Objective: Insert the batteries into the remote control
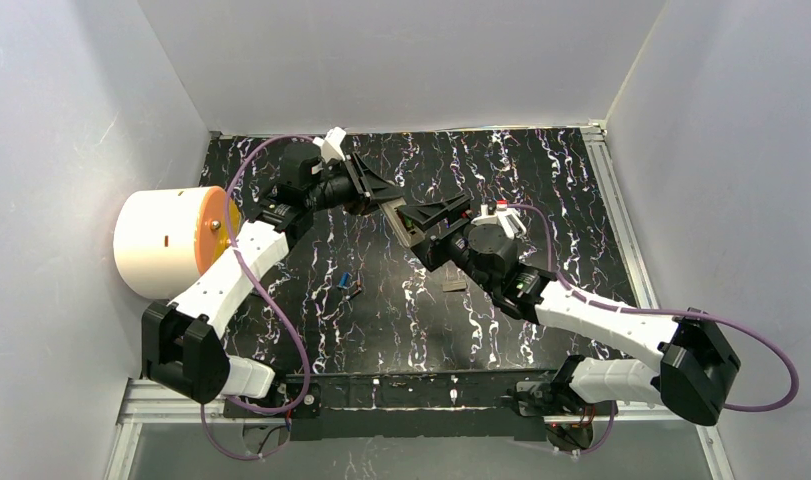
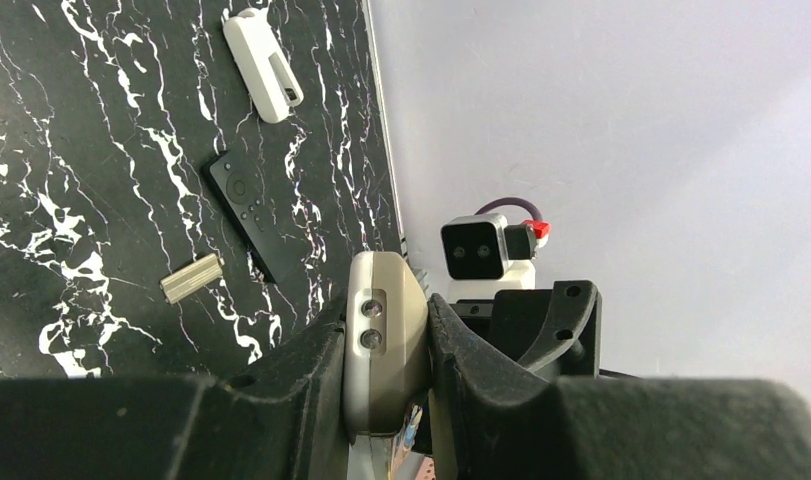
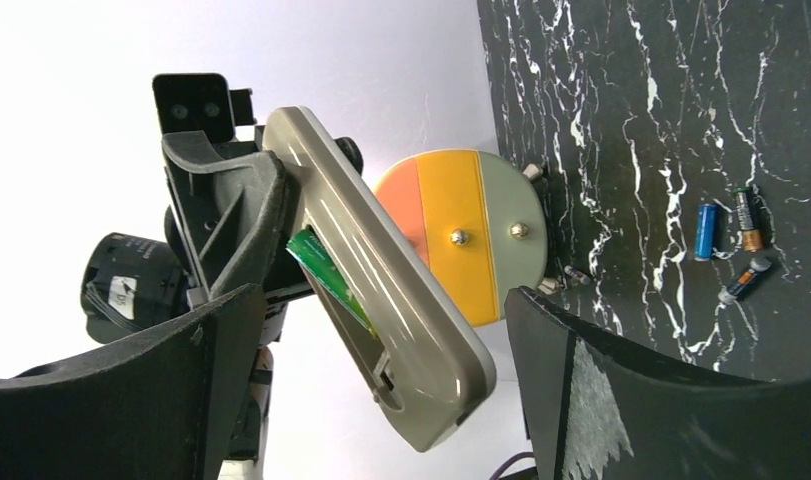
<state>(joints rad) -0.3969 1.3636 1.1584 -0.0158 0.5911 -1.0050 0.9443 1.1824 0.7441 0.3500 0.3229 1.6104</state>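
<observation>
**Grey remote gripped on the left, right fingers spread around it**

I see the grey remote (image 3: 381, 250) held up off the mat, tilted, with its back bay open and a green battery (image 3: 326, 272) lying inside it. The left gripper (image 2: 386, 315) is clamped on the remote's front and back faces near one end. The right gripper (image 3: 381, 300) stands wide apart. One finger is on each side of the remote's free end, and I see a gap on both sides.

The other batteries lie loose on the mat (image 1: 541, 170), left of centre. They are the blue battery (image 3: 706, 232) and, just beside it, two dark batteries (image 3: 746, 218). The mat around them is bare, and they sit well away from both arms and from the mat's edges.

In the left wrist view, a black remote (image 2: 246, 212) and a white remote (image 2: 264, 65) lie near the mat's edge by the wall. A small metal piece (image 2: 193, 277) lies beside the black one. A drum (image 1: 171, 240) crowds the left wall behind the left arm.
</observation>
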